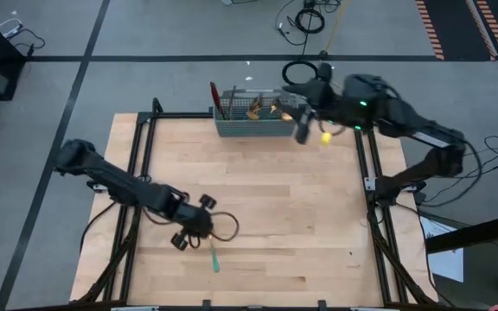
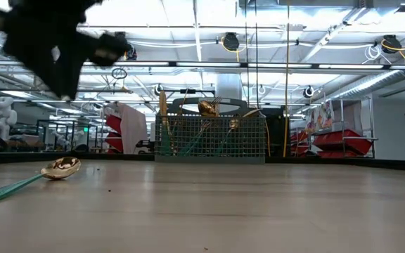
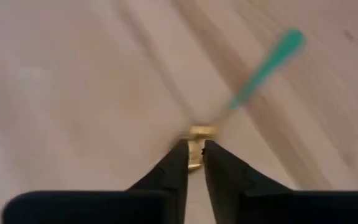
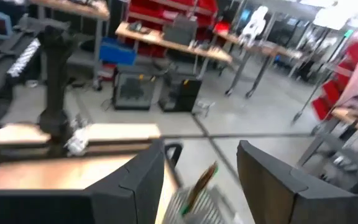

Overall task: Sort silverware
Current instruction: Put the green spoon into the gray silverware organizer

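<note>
Pale wooden bench [image 1: 275,216] carries a grey wire-mesh basket [image 1: 251,126] at its far edge, holding gold-headed, teal-handled silverware [image 2: 213,116]. High above the bench, the right gripper [image 1: 303,130] hangs with jaws spread, empty. Well away from the basket, the left gripper [image 3: 194,163] has its jaws narrowly parted above the gold head of a teal-handled spoon [image 3: 263,70] lying on the bench.

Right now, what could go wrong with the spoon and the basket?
The left gripper has its jaws just parted above the gold head of the spoon; coming down might knock it. The right gripper, jaws open high above the bench, could snag the cutlery sticking up from the wire basket if it came down.
</note>
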You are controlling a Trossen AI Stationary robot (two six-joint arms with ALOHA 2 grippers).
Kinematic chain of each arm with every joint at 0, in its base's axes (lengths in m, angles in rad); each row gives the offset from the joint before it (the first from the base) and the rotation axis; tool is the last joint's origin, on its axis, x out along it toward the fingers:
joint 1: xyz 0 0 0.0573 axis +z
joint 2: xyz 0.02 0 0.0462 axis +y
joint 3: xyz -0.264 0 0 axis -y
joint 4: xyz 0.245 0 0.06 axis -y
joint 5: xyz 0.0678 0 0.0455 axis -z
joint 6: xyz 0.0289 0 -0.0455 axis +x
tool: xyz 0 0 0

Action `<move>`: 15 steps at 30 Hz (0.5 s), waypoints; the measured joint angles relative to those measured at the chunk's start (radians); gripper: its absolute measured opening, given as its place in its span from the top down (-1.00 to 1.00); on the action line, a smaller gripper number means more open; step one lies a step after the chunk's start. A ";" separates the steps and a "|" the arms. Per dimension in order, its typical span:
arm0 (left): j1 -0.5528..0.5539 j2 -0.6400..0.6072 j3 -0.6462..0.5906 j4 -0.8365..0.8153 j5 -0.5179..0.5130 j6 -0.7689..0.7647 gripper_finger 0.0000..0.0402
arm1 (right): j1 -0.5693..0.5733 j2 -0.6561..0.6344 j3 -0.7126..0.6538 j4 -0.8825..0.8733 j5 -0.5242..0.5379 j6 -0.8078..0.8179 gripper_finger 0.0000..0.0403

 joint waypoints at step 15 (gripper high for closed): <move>-0.014 0.224 0.041 0.083 0.139 0.188 0.19 | 0.134 -0.104 -0.002 -0.332 0.019 0.164 0.07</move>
